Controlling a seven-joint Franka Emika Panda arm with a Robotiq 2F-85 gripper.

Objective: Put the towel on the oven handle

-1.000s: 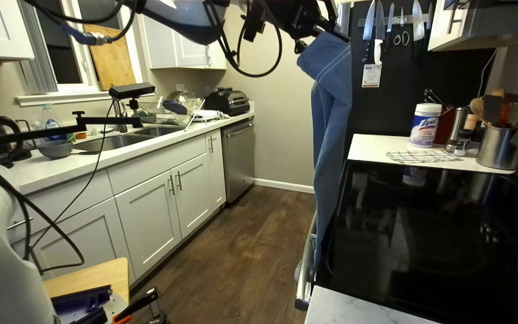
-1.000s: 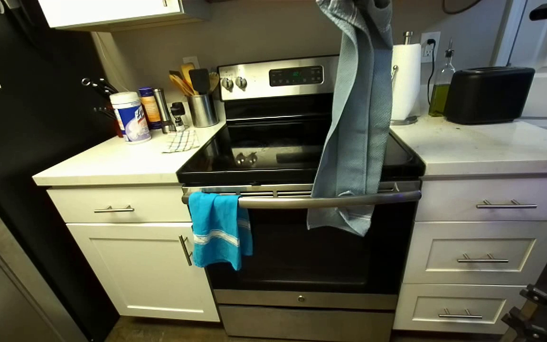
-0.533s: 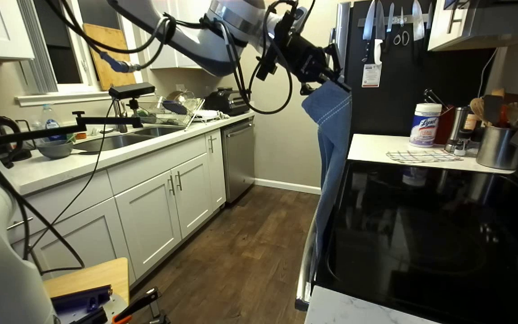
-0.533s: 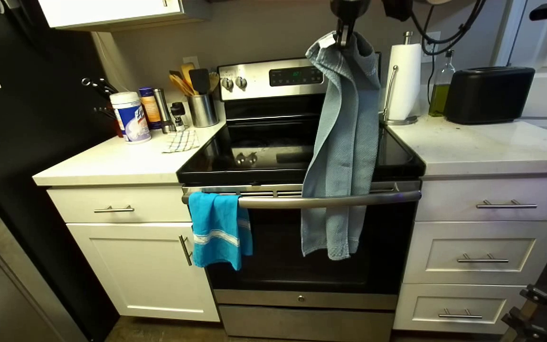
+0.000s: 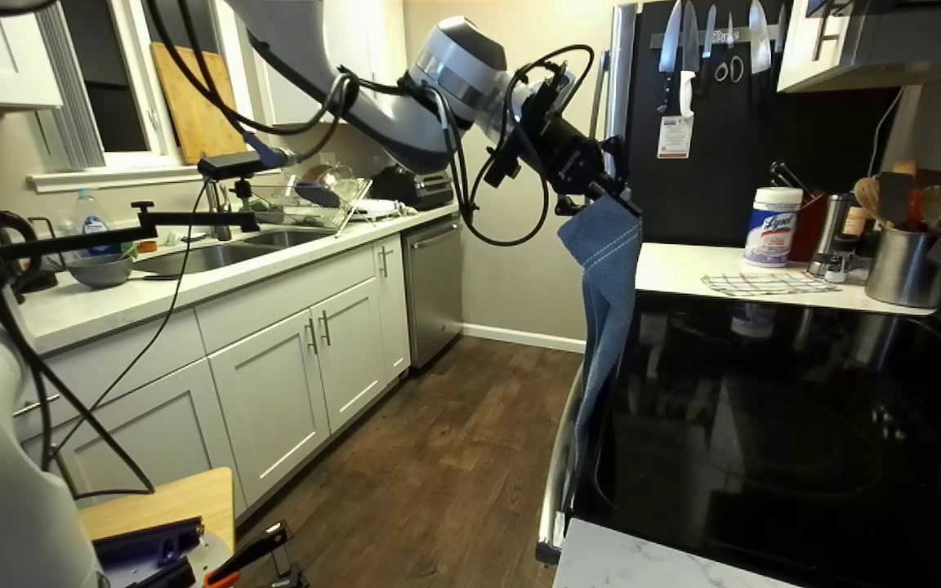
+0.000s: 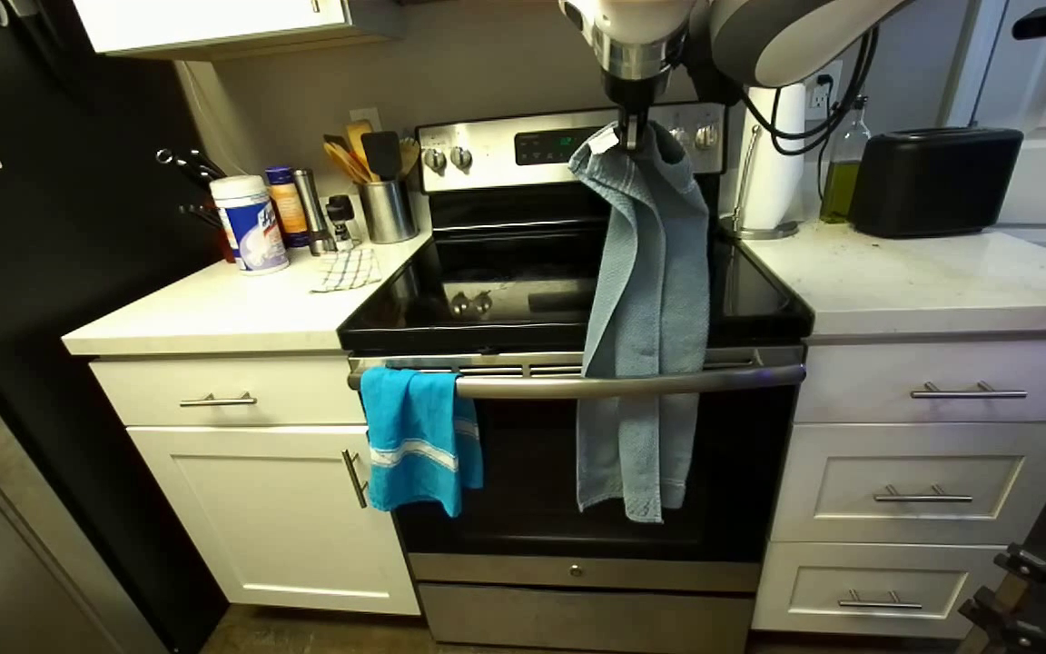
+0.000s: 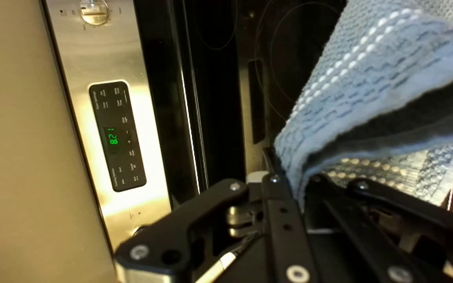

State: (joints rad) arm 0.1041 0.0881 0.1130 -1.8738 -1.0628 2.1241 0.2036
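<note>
The blue-grey towel hangs from my gripper [image 6: 634,136] in both exterior views, above the stove's front. My gripper [image 5: 619,200] is shut on the towel's upper end. The towel [image 6: 650,272] hangs down behind the oven handle [image 6: 523,388], between it and the oven door. Its lower end shows below the bar, and the bar crosses in front of it. The towel [image 5: 611,286] and the handle [image 5: 556,482] also show from the side. In the wrist view the towel [image 7: 352,90] is pinched between the fingers of the gripper [image 7: 295,184].
A turquoise towel [image 6: 414,445] hangs over the left part of the handle. The black cooktop [image 5: 732,425] lies beside the hanging towel. A paper towel roll [image 6: 770,173] and a black toaster [image 6: 936,182] stand right of the stove; a wipes tub [image 6: 251,227] stands left.
My gripper has come down towards the cooktop with the towel. The towel's lower end has slid farther down behind the handle and now hangs well below it.
</note>
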